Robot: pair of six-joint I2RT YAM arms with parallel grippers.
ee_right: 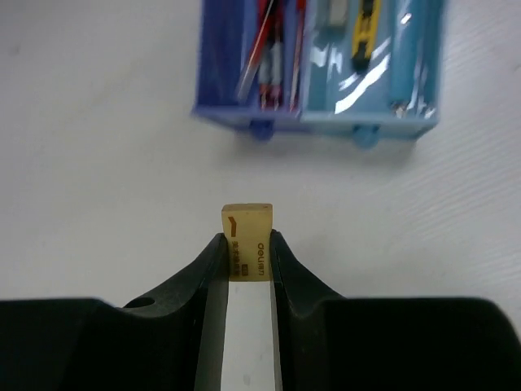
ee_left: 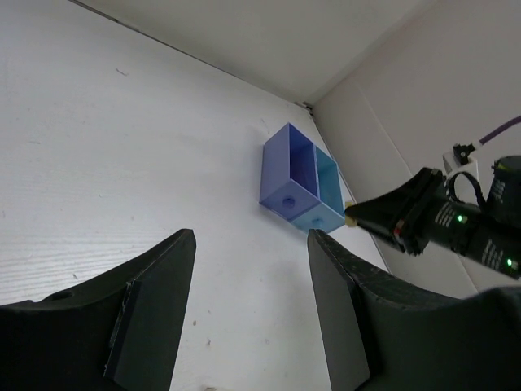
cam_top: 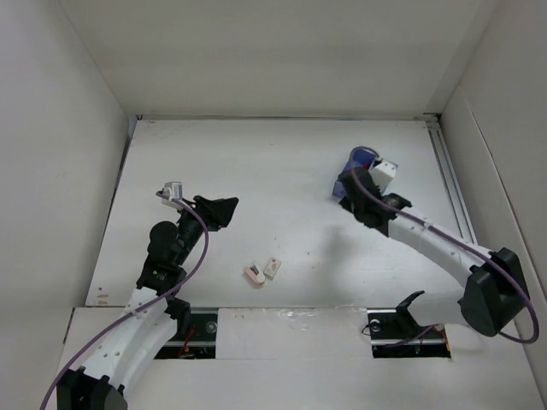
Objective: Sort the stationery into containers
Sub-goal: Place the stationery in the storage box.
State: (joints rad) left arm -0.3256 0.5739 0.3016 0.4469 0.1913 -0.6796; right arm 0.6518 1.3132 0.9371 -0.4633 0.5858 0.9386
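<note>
Right hand [ee_right: 247,244] clamps a cream eraser [ee_right: 247,217] — left hand [ee_left: 250,244] apart — above white table [cam_top: 282,171], white walls [cam_top: 68,128].

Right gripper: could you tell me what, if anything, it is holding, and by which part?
The right gripper clamps a cream eraser by its two long sides, its cream end poking out beyond the jaws.

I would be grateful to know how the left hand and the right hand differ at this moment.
The left hand is open and empty; the right hand is shut on a cream eraser. The left hand sits well away from the two-compartment box; the right hand is close in front of it. Both are black.
</note>
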